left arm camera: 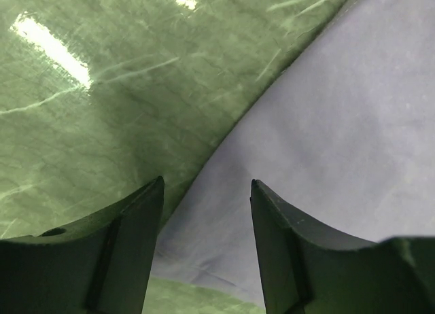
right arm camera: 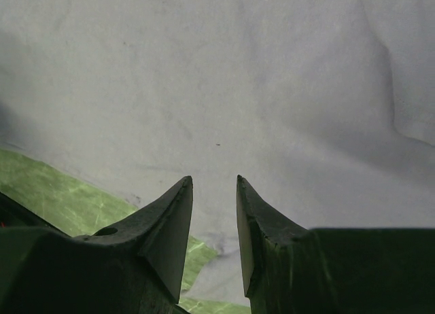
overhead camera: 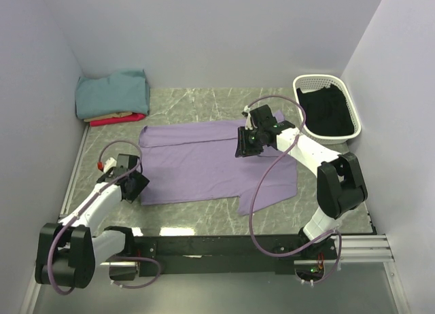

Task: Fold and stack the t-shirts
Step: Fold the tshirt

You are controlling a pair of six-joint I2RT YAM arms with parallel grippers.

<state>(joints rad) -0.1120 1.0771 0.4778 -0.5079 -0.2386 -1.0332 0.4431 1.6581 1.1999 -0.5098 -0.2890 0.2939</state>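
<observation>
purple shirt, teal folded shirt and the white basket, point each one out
lavender t-shirt (overhead camera: 204, 168): top external view, middle of its spread-out body
teal t-shirt (overhead camera: 112, 93): top external view, upper face of the folded pile's top layer
white basket (overhead camera: 319, 81): top external view, far lattice wall

No writing, label, brand name, number or sign can be read in any of the three views.

Spread t-shirt (overhead camera: 204, 166) on table (overhead camera: 204, 105) centre; folded stack (overhead camera: 112, 96) behind-left in corner; basket (overhead camera: 325, 79) behind-right.
</observation>
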